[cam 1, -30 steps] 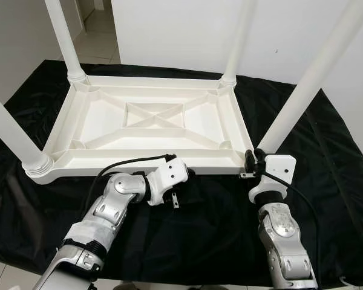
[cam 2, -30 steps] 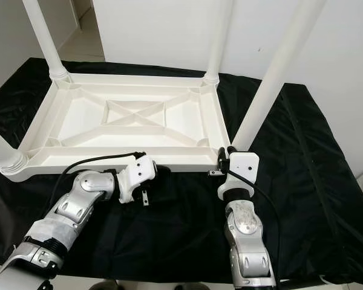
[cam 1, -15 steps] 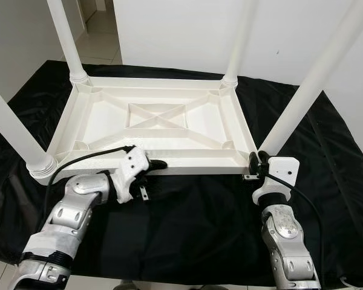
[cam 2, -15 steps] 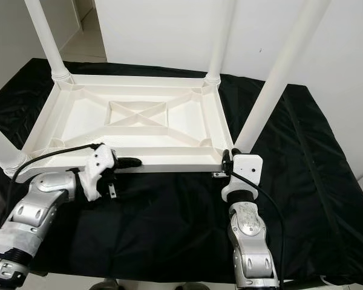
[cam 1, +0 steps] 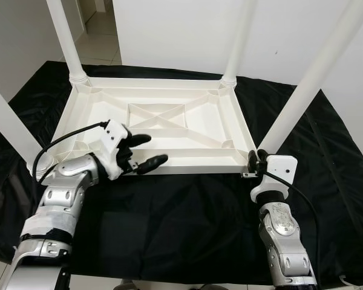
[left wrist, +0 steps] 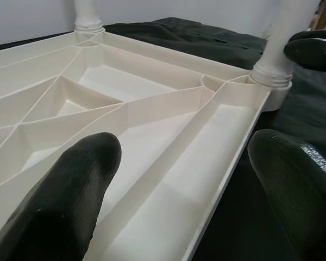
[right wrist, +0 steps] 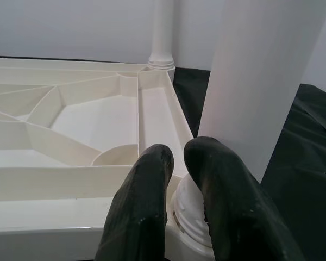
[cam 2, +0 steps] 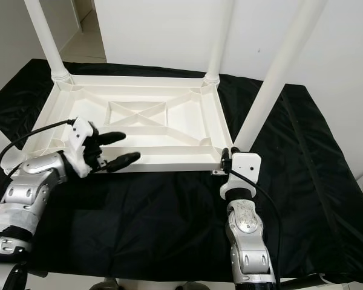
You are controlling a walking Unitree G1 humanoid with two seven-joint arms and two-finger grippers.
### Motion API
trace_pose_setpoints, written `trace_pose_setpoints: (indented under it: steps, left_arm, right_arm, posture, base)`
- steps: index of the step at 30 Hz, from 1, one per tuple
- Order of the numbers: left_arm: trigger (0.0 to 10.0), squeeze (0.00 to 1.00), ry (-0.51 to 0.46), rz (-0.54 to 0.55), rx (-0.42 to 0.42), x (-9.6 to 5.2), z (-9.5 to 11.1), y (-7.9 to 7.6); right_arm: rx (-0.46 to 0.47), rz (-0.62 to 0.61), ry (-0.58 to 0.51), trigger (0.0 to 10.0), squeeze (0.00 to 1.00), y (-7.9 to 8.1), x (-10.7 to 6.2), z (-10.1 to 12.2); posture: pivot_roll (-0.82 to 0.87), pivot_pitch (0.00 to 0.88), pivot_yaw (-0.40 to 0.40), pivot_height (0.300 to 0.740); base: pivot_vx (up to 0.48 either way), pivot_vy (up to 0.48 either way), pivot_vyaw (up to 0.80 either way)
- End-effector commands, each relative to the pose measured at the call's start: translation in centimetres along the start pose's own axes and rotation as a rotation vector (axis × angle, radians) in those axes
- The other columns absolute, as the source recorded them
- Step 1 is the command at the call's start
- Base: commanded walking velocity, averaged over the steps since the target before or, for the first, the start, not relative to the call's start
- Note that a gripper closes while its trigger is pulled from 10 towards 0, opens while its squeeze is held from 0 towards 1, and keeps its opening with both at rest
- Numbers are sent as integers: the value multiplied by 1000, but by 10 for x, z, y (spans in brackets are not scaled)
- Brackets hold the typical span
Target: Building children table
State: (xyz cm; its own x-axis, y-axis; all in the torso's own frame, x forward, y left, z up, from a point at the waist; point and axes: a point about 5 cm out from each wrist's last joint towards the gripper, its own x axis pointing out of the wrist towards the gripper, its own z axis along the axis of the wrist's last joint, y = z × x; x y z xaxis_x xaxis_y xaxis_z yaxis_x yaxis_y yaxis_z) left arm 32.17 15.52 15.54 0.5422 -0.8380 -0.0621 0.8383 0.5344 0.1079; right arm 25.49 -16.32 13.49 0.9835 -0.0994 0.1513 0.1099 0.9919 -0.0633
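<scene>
A black cloth [cam 1: 187,217] covers the work table, with the white table [cam 1: 160,124] lying upside down on it, legs up. The left gripper [cam 1: 144,151], fingers apart, hovers over the table's near rim. The right gripper [cam 1: 252,162], fingers together, touches the base of the near right leg [cam 1: 302,90].

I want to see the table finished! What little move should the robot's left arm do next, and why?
Probably lower the left gripper onto the near rim of the upturned table and close. Its jaws stand open, straddling that rim without touching it, while the right gripper already rests at the near right leg.
</scene>
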Motion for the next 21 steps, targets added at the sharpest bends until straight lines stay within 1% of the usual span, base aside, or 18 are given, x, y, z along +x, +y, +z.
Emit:
trace_pose_setpoints:
  steps: [1, 2, 4, 5, 6, 7, 8, 9, 10, 12, 15, 19, 21]
  left_arm:
    - [10000, 0, 9, 2, 3, 2, -3, -1]
    - [10000, 0, 27, -19, 22, 4, -5, -5]
    - [10000, 0, 27, -19, 22, 4, -5, -5]
    - [10000, 0, 29, -45, 36, 11, -9, -12]
    - [10000, 0, 29, -45, 36, 11, -9, -12]
    - [10000, 0, 32, -69, 35, 20, -12, -17]
    - [10000, 0, 32, -69, 35, 20, -12, -17]
    - [10000, 0, 38, -88, 34, 29, -16, -21]
    - [10000, 0, 38, -88, 34, 29, -16, -21]
    - [10000, 0, 67, -115, 53, 42, -24, -26]
    - [10000, 0, 93, -139, 76, 47, -28, -29]
    - [10000, 0, 111, -128, 88, 49, -30, -29]
    - [10000, 0, 158, -44, 116, 54, -34, -22]
  right_arm:
    - [-13, -36, 7, 10000, 0, -7, 1, -2]
    - [-13, -37, 6, 10000, 0, -7, 1, -2]
    - [-13, -37, 6, 10000, 0, -7, 1, -2]
    - [-13, -40, 4, 10000, 0, -7, 2, -2]
    - [-13, -40, 4, 10000, 0, -7, 2, -2]
    - [-13, -40, 2, 10000, 0, -7, 3, -2]
    - [-13, -40, 2, 10000, 0, -7, 3, -2]
    - [-13, -39, 0, 10000, 0, -6, 4, -2]
    - [-13, -39, 0, 10000, 0, -6, 4, -2]
    - [-13, -26, -7, 10000, 0, -4, 6, -1]
    - [-14, -15, -12, 10000, 0, -2, 7, 0]
    - [-15, -17, -17, 10000, 0, -1, 7, 0]
    - [-13, -18, -19, 10000, 0, 0, 7, 1]
  posture:
    - [-21, 5, -8, 740]
    - [-22, 6, -7, 740]
    - [-22, 6, -7, 740]
    - [-25, 12, -6, 740]
    - [-25, 12, -6, 740]
    - [-21, 13, -7, 740]
    - [-21, 13, -7, 740]
    - [-19, 14, -10, 740]
    - [-19, 14, -10, 740]
    - [-13, 15, -10, 740]
    - [-21, 13, 2, 740]
    - [-27, 13, 9, 740]
    - [-31, 13, 9, 740]
  base:
    - [0, 0, 0]
    - [0, 0, 0]
    - [0, 0, 0]
    - [0, 0, 0]
    - [0, 0, 0]
    - [0, 0, 0]
    - [0, 0, 0]
    - [0, 0, 0]
    - [0, 0, 0]
    - [0, 0, 0]
    - [0, 0, 0]
    - [0, 0, 0]
    - [0, 0, 0]
